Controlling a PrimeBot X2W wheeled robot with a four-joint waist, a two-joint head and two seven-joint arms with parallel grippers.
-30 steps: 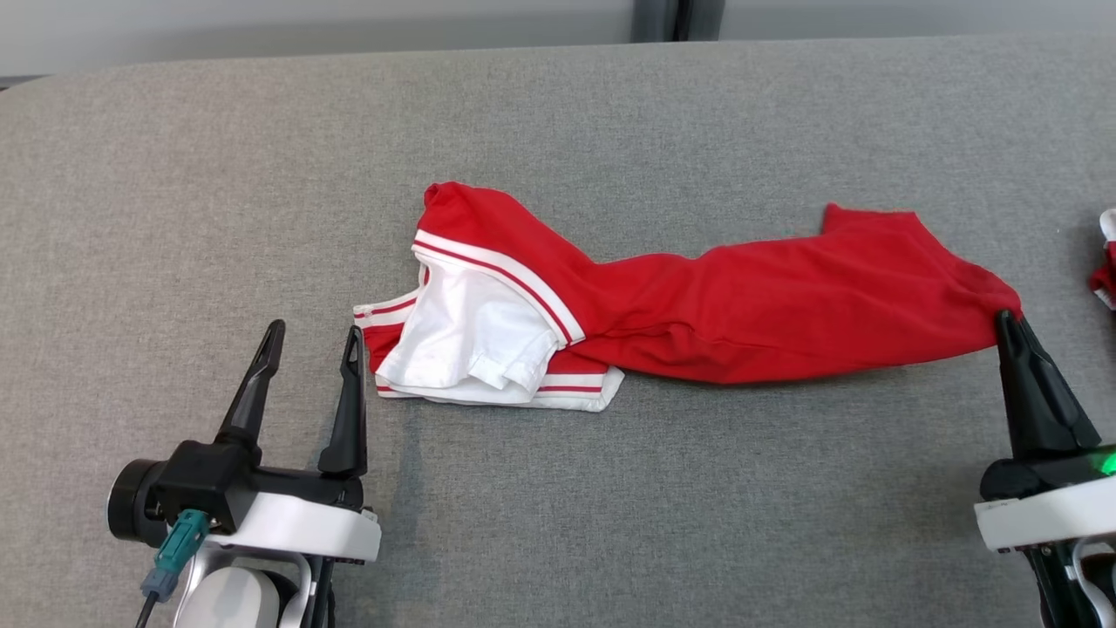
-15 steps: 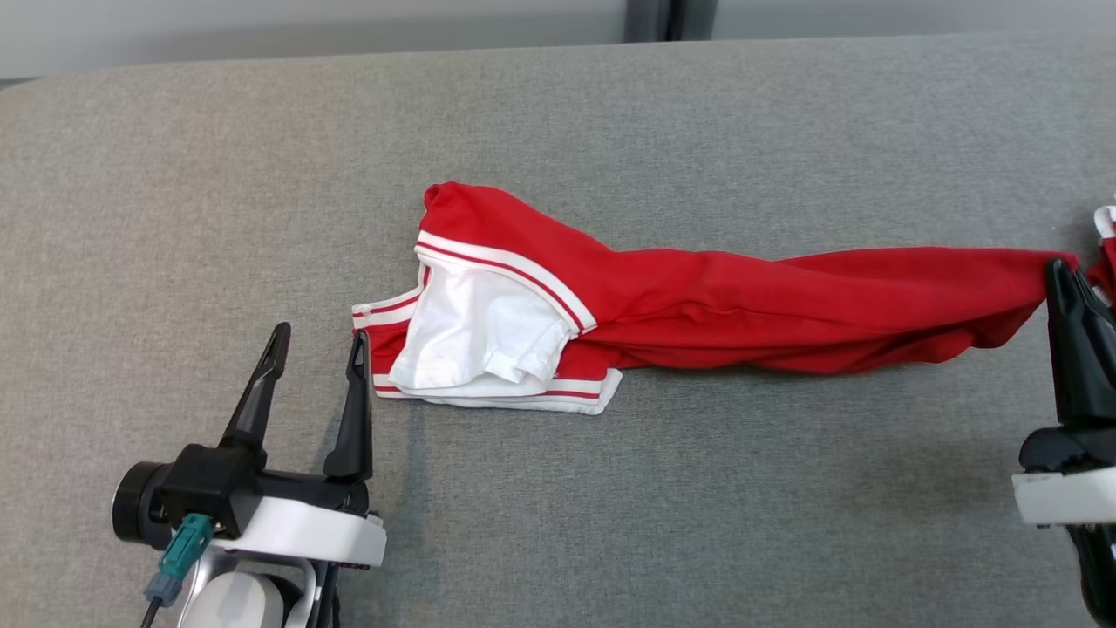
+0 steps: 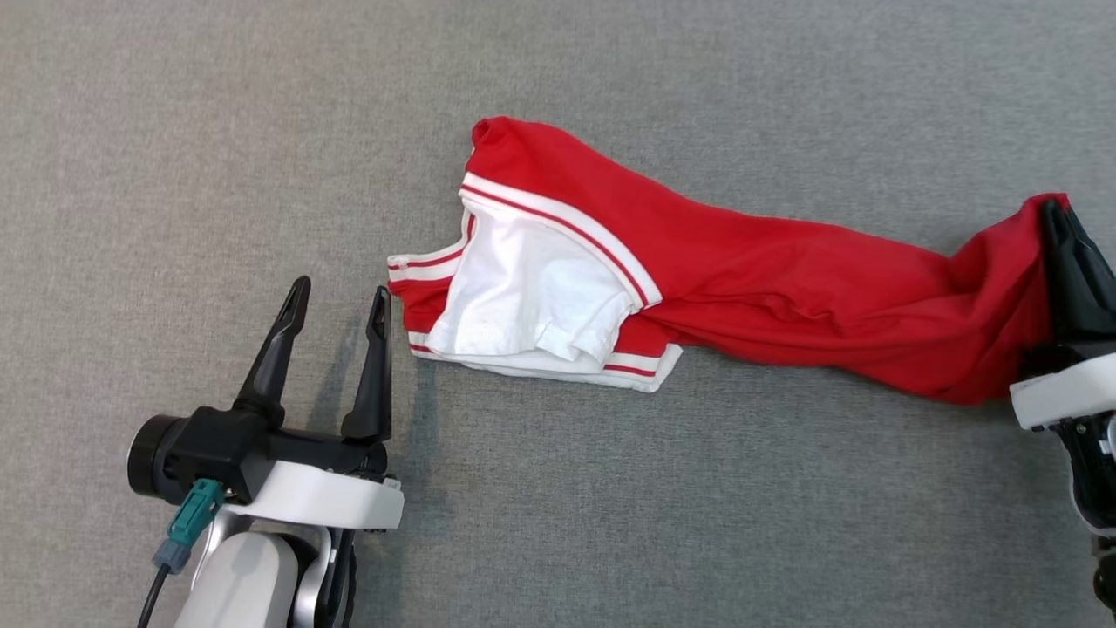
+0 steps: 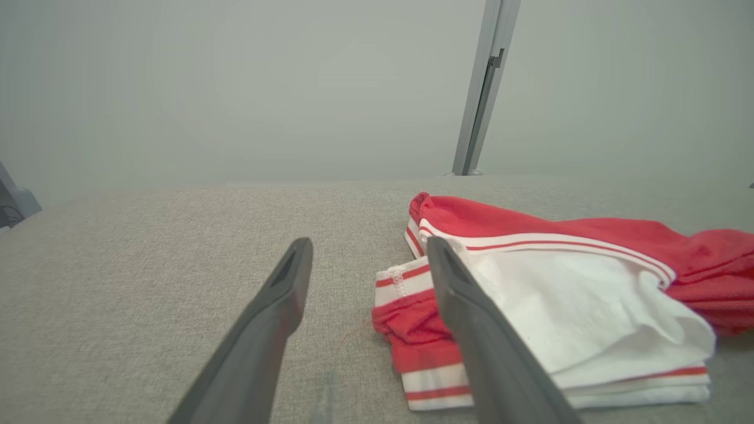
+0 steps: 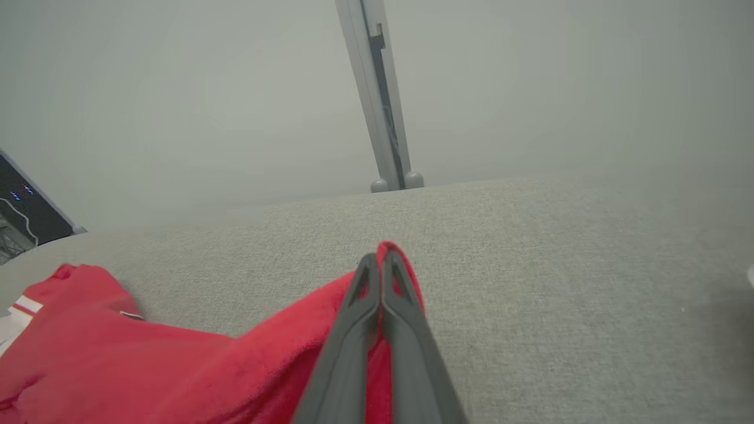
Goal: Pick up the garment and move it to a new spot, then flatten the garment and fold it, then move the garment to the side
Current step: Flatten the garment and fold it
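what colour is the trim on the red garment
White trim with a thin red stripe; clearest in left wrist view.

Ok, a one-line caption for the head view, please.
Right claw pinches one end of the red-and-white shirt on the grey surface; left claw stands open beside the other end.

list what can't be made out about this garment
Head view: lower layers of the red and white fabric garment, hidden under its folds.
Right wrist view: its pinched edge, covered by fingers of the right gripper.
Left wrist view: its far end, past the right edge.

free: grey surface (image 3: 174, 105) open left of garment (image 3: 785, 288) | obstacle: garment stretched across middle to right
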